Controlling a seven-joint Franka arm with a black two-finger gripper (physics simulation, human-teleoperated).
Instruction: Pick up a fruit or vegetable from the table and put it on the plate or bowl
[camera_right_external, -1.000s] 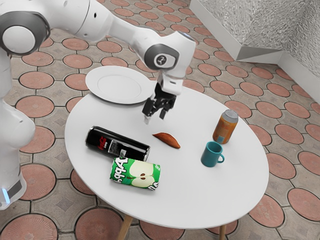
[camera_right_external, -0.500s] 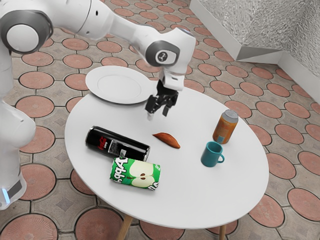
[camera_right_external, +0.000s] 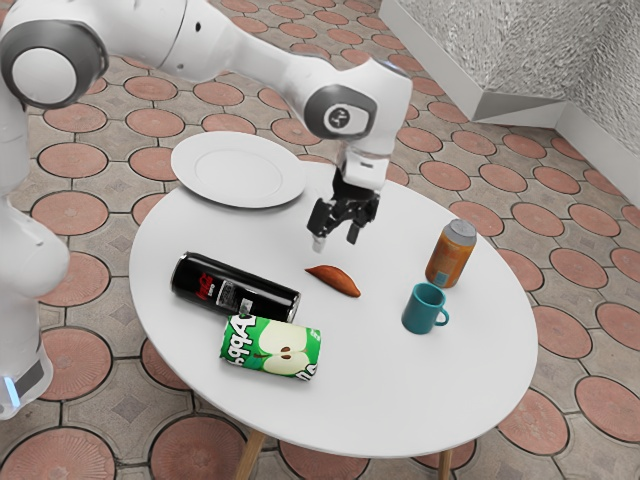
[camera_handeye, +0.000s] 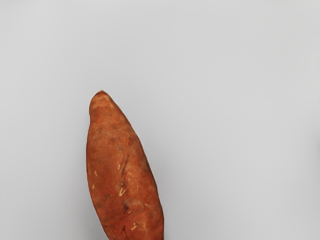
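White table (camera_right_external: 400, 390), white plate (camera_right_external: 238, 170), and there's the sweet potato (camera_right_external: 333, 279) in rusty orange-brown, which in the wrist view (camera_handeye: 122, 175) shows pale flecks and darker streaks on its skin. The black can (camera_right_external: 234, 286) carries a red-and-white label, the green can (camera_right_external: 271, 349) has white lettering and a cut green apple, the mug (camera_right_external: 425, 308) is teal, and the orange can (camera_right_external: 451, 253) is grey-topped. The black gripper (camera_right_external: 335, 238) hangs off a white arm (camera_right_external: 230, 50) (grey at the joints) over a floor (camera_right_external: 560, 270) of terracotta discs set in grey.
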